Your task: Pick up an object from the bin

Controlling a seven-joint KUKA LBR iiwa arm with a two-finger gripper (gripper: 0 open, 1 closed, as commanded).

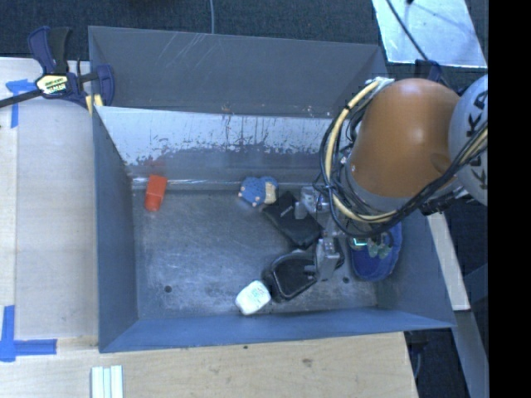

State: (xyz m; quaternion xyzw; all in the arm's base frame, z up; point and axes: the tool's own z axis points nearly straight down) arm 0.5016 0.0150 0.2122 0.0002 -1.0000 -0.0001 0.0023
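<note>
Arm leans in from the right, its orange cover (402, 148) bulging over the right side of the bin (116, 247), w/ the gripper (326, 259) hanging low near the front-right of the floor. It sits right at the edge of a black rounded thing (287, 279), prob. because that's the nearest item to go for; touching or just above, can't say. How wide the gripper is set I can't tell, since cables & cover block it. Nothing visibly held.

A white lump (253, 297) lies against the black thing's left, so a grab there may nudge it. A flat black piece (290, 218) lies just behind, and a blue thing (380, 259) is tucked under the arm. A blue-yellow toy (258, 191) and an orange block (155, 193) rest along the back wall, the block well clear.
</note>
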